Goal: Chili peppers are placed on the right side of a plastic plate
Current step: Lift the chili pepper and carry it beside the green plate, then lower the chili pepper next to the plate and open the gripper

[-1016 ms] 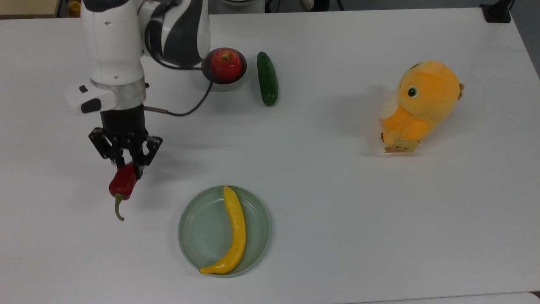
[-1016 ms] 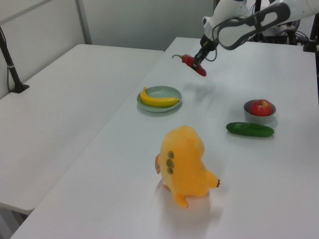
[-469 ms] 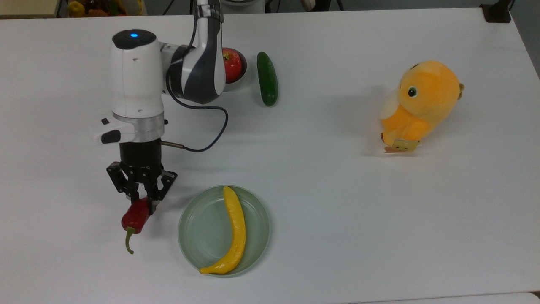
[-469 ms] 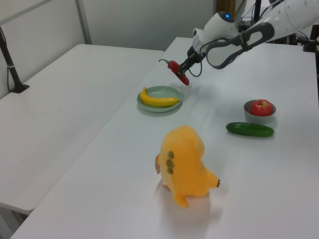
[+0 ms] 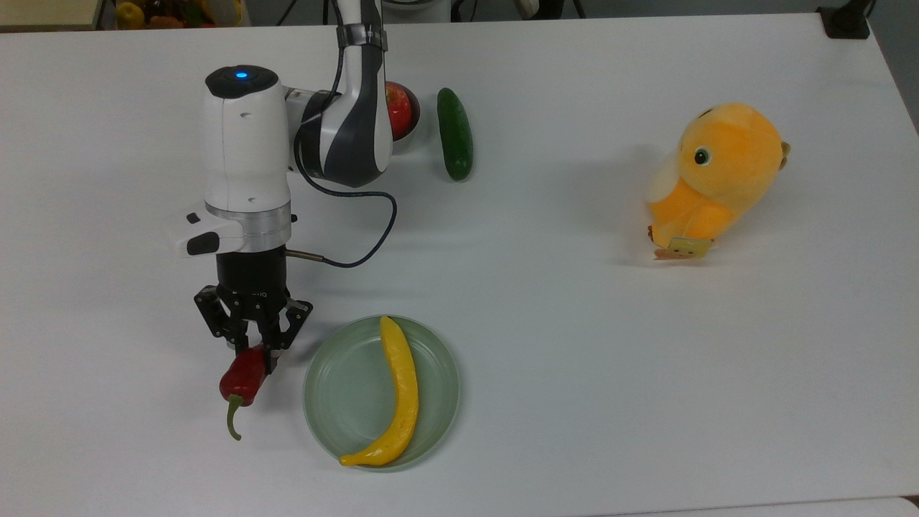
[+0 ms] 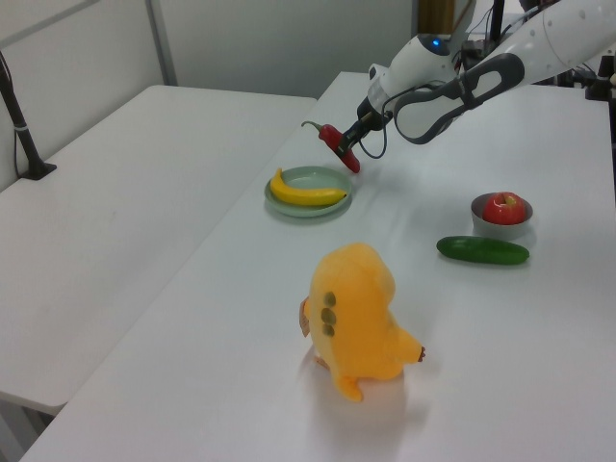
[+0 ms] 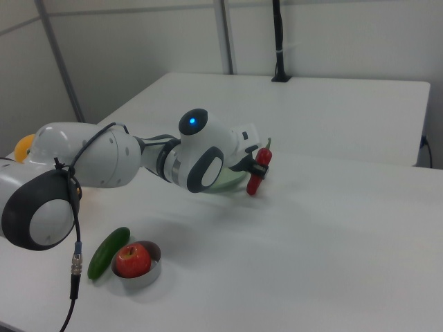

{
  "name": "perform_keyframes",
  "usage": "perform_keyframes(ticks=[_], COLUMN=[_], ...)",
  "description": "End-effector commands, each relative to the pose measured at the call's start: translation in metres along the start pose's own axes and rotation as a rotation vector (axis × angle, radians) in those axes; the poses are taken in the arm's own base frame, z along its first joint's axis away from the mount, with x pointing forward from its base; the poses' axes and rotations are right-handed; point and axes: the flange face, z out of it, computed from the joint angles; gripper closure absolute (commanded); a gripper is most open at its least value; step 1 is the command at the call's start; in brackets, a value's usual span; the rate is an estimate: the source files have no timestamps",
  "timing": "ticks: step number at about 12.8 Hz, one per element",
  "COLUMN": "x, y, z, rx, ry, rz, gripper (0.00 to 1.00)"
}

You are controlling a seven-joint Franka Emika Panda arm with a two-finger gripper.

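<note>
The claw grips the chili in the air, just off the plate on the top view's left. Held by its middle, it might swing and roll against the rim when dropped.

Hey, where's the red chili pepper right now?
The red chili pepper hangs from the gripper, held above the table just off the plastic plate on the top view's left.
</note>
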Motion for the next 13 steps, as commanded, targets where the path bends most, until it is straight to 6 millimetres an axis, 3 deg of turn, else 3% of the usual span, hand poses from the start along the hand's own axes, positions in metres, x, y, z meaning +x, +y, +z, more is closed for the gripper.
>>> perform_keyframes(ticks=[1, 3, 4, 5, 11, 13], x=[-0.003, -0.004, -0.005, -0.005, -0.003, 0.008], y=[-0.016, -0.015, -0.015, -0.015, -0.009, -0.006], z=[0.009, 0.010, 0.010, 0.011, 0.007, -0.007], rx=[0.024, 0.021, 0.021, 0.021, 0.016, 0.015], ry=[0.019, 0.039, 0.038, 0.036, 0.041, 0.061], rz=[-0.005, -0.004, -0.003, -0.003, -0.002, 0.004], gripper=[0.63, 0.49, 0.20, 0.00, 0.00, 0.00])
